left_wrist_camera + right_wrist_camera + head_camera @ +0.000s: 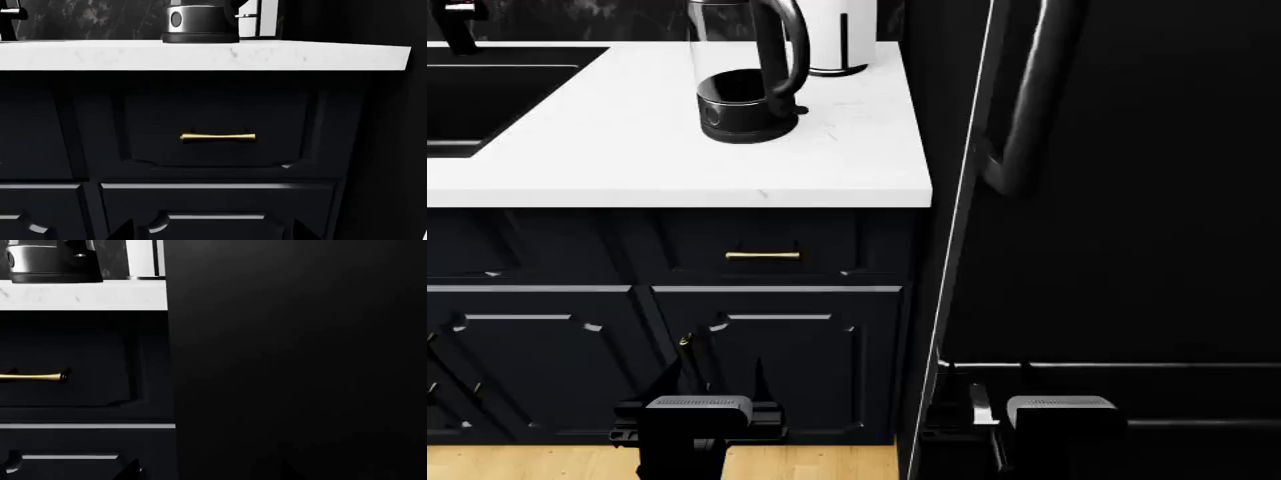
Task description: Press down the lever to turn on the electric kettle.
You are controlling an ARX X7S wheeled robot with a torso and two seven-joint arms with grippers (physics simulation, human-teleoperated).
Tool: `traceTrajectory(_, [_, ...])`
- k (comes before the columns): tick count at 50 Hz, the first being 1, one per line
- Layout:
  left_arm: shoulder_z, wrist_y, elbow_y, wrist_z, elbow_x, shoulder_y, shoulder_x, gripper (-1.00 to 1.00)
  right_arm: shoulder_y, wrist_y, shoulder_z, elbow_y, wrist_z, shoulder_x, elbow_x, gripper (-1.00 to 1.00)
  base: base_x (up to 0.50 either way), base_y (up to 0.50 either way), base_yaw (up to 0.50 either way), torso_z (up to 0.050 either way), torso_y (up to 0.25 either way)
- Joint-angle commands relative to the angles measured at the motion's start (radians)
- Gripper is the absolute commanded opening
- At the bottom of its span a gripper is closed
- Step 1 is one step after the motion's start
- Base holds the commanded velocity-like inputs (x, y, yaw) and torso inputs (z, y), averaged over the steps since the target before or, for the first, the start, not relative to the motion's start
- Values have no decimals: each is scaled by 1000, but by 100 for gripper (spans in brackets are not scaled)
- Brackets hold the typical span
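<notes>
Clear glass electric kettle [747,80] with black base and small black lever [799,109] sits on white marble bench [667,165], both grippers low and near, well apart from it, finger state cannot be told.

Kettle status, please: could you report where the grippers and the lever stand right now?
Left gripper and right gripper low by the cabinets, jaw state unclear. Electric kettle on the countertop, lever untouched. Nothing blocking the lever.
</notes>
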Motion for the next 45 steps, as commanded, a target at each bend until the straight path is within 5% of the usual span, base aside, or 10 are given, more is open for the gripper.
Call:
traceTrajectory(1, [18,0,0,-18,-15,0,-16,100,2,9,-21,3,19,15,17,100,0,0,0,0,0])
traceTrajectory(21, [70,-9,19,-79,-62,1,-62,100,-17,8,-77,-31,49,66,77,100,0,0,0,0,0])
traceTrajectory(45, [93,-211,476,-143,-18,40,-138,100,-60,219,-41,-474,86,151,204,100,0,0,0,0,0])
